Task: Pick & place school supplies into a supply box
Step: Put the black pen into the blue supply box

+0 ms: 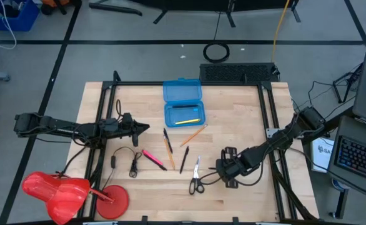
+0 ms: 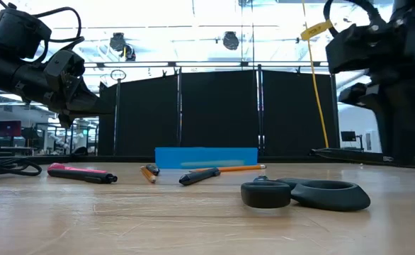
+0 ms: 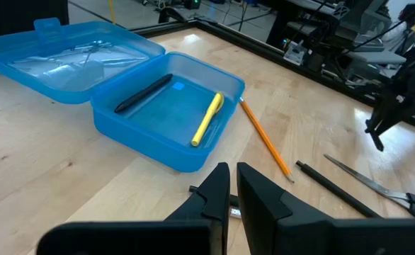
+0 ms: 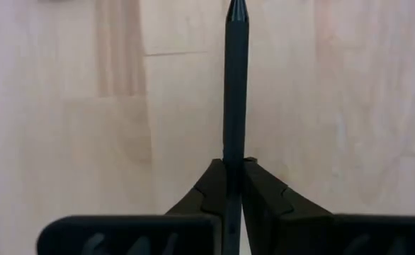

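Right tool (image 4: 234, 185) clenched on a black pen (image 4: 236, 85) lying along its fingers, well short of the open supply box (image 1: 184, 114); left tool (image 3: 233, 191) pinched empty, nearer.

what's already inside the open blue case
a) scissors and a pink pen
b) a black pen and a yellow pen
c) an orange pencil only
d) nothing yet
b: the left wrist view shows a black pen and a yellow pen lying in the tray of the open blue case.
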Available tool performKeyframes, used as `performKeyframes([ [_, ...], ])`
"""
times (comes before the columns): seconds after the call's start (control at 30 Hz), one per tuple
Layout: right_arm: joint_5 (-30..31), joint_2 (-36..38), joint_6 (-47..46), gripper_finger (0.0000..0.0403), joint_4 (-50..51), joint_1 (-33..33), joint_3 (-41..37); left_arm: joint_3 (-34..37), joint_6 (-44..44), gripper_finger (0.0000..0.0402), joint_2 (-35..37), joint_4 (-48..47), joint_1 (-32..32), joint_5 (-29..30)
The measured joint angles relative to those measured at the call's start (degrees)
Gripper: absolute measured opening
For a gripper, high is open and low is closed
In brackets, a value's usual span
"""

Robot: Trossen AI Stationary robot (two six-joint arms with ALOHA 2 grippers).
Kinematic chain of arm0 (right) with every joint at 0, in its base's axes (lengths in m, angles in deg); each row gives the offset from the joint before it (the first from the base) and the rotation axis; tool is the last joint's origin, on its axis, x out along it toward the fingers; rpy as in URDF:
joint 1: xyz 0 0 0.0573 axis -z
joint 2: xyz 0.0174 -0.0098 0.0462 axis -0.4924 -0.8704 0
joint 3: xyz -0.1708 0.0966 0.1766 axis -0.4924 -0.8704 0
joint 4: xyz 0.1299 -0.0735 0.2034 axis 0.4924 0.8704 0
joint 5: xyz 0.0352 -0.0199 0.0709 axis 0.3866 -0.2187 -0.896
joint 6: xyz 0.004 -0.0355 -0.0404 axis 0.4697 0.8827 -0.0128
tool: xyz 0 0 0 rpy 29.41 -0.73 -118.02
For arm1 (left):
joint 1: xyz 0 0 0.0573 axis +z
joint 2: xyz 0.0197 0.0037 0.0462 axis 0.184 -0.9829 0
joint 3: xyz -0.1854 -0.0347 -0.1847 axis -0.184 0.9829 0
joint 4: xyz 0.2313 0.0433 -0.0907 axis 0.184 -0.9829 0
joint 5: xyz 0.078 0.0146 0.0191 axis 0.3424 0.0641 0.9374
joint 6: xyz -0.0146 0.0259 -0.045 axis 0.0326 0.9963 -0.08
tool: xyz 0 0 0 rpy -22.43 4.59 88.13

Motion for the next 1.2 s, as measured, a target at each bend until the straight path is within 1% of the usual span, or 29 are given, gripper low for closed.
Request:
performKeyframes([
  [0.63,0.57,0.04,13.63,0.0013,-0.13,9.71,0.09,0.0,0.0,0.0031,0.0,-0.22,0.01,0.0],
  [0.83,2.21,0.04,18.81,0.0013,-1.26,13.4,0.11,0.0,0.01,0.0031,0.0,-0.22,-0.01,0.0],
  [1.0,5.23,0.04,24.42,0.0013,-4.26,16.24,0.15,0.0,0.0,0.0031,0.0,-0.22,-0.01,0.0],
  [1.2,11.79,0.07,32.11,0.0013,-8.53,19.42,0.17,0.0,0.0,0.0031,0.0,-0.22,-0.01,0.0],
])
